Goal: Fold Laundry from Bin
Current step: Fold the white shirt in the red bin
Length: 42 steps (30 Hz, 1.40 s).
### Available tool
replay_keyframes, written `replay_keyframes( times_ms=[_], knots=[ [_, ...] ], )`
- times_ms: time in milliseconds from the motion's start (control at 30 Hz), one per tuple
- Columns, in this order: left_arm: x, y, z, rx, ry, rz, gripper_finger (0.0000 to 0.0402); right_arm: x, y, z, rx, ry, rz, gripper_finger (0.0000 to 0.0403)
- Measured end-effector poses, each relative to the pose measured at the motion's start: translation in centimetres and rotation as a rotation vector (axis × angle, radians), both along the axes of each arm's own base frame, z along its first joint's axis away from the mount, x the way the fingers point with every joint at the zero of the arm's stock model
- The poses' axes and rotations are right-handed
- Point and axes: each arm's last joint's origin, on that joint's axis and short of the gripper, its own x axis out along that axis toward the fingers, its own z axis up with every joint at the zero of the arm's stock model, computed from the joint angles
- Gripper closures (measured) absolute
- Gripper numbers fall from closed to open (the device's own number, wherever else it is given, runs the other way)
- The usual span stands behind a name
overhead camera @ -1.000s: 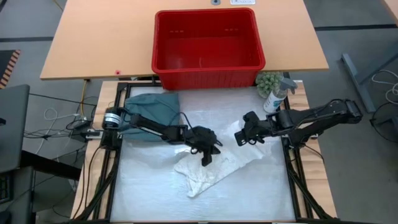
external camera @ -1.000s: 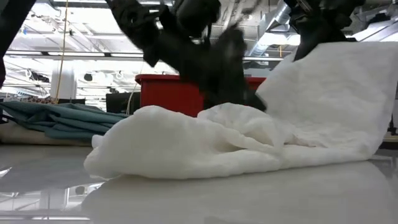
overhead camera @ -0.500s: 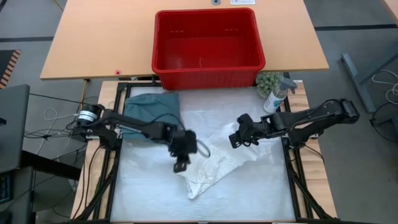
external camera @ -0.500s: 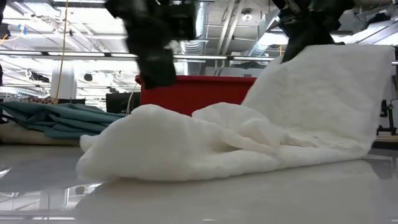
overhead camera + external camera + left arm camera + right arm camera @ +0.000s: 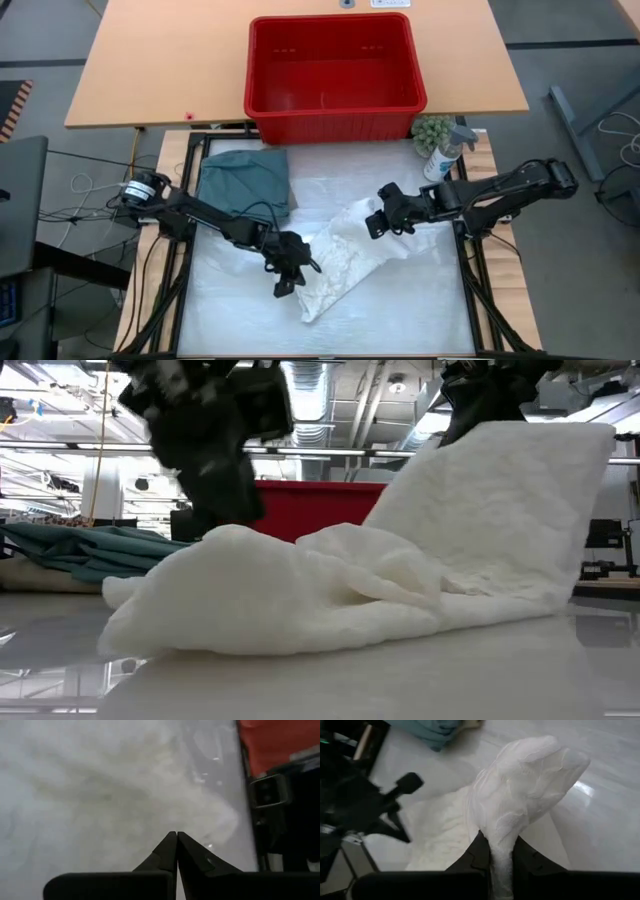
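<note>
The white garment (image 5: 345,258) lies crumpled in the middle of the table, and its right end is lifted up as a sheet (image 5: 500,510). My right gripper (image 5: 373,226) is shut on that raised end. My left gripper (image 5: 282,290) is shut and hovers low at the garment's near-left end (image 5: 130,625); in its wrist view the closed tips (image 5: 176,836) show nothing between them. The teal-green garment (image 5: 245,180) lies folded at the far left of the table. The red bin (image 5: 335,75) stands beyond the far edge. My right gripper pinches a bunched fold of the white garment's right end (image 5: 501,851) between its two fingers, slanting down from the table's right side. The cloth hangs from the fingers as a sloping sheet, and its lower part and left half rest on the table. Whether my left gripper touches the cloth, I cannot tell.
A spray bottle (image 5: 444,155) and a small green plant (image 5: 432,130) stand at the table's far right corner. The bin sits on a wooden table (image 5: 150,60) behind the work surface. Bare white surface (image 5: 400,320) lies along the near edge.
My left gripper has swung from over the white garment's middle toward the table's left and near edges, ending beside the garment's near-left end. My right gripper has edged left with the raised end. The garment's left end has crept toward the table's left.
</note>
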Motion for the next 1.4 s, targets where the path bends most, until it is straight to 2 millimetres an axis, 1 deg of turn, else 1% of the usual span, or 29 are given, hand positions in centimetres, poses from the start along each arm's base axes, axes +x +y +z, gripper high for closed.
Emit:
replay_keyframes(
  times_ms=[167,233,300,367,433,467,533,600,667,733,767,833,900,967,1067,1200,1267,1333,1400],
  knots=[
    [-0.8,0.2,-2.2,0.025,0.03,0.054,0.0401,0.3,0.1,0.3,0.007,-0.047,0.012,0.0343],
    [-0.4,0.2,-2.7,0.007,0.015,0.071,0.0401,0.5,0.2,0.5,0.02,-0.075,0.021,0.0343],
    [-0.5,0.2,-3.5,0.012,0.055,0.073,0.0402,0.7,0.3,0.7,0.033,-0.105,0.031,0.0343],
    [0.2,0.0,-3.6,0.004,0.024,0.075,0.0401,0.9,0.5,1.0,0.036,-0.134,0.043,0.0343],
    [0.4,-0.1,-4.2,-0.003,0.035,0.072,0.0401,1.1,0.7,1.3,0.033,-0.145,0.054,0.0343],
    [1.0,-0.2,-4.4,-0.012,0.015,0.077,0.0401,1.2,0.8,1.6,0.034,-0.157,0.059,0.0343],
    [1.4,-0.3,-5.0,-0.018,0.011,0.081,0.0401,1.4,0.9,1.8,0.03,-0.156,0.065,0.0343],
    [2.4,-0.3,-5.3,-0.027,-0.013,0.085,0.0401,1.5,0.9,2.1,0.028,-0.163,0.07,0.0343],
    [3.1,-0.3,-5.5,-0.028,-0.016,0.083,0.0401,1.8,1.0,1.6,0.021,-0.13,0.07,0.0343],
    [4.1,-0.3,-5.4,-0.033,-0.038,0.082,0.0401,1.8,1.0,1.5,0.009,-0.107,0.078,0.0343],
    [4.4,-0.2,-5.4,-0.032,-0.035,0.075,0.0402,1.7,1.0,1.1,-0.002,-0.072,0.084,0.0343],
    [5.3,0.0,-4.8,-0.024,-0.073,0.063,0.0401,1.4,0.6,0.7,-0.024,-0.01,0.09,0.0343],
    [5.7,0.3,-4.3,-0.007,-0.105,0.059,0.0401,0.7,0.1,0.3,-0.053,0.094,0.1,0.0343],
    [6.1,0.8,-4.0,0.002,-0.124,0.065,0.0402,-0.1,-0.8,0.7,-0.085,0.177,0.087,0.0343],
    [6.5,1.6,-3.6,0.01,-0.14,0.085,0.0402,-0.9,-2.1,2.1,-0.158,0.249,0.084,0.0343],
    [7.6,2.6,-3.3,0.043,-0.19,0.105,0.0402,-0.8,-3.3,3.7,-0.209,0.243,0.091,0.0343],
    [8.6,3.2,-3.2,0.05,-0.219,0.109,0.0401,-0.8,-3.7,4.0,-0.214,0.235,0.083,0.0343],
    [8.8,4.0,-3.2,0.029,-0.199,0.099,0.0402,-0.7,-3.7,4.0,-0.213,0.234,0.077,0.0343],
    [9.4,4.6,-2.5,-0.002,-0.219,0.117,0.0401,-0.7,-3.5,4.0,-0.213,0.225,0.08,0.0343]
  ],
)
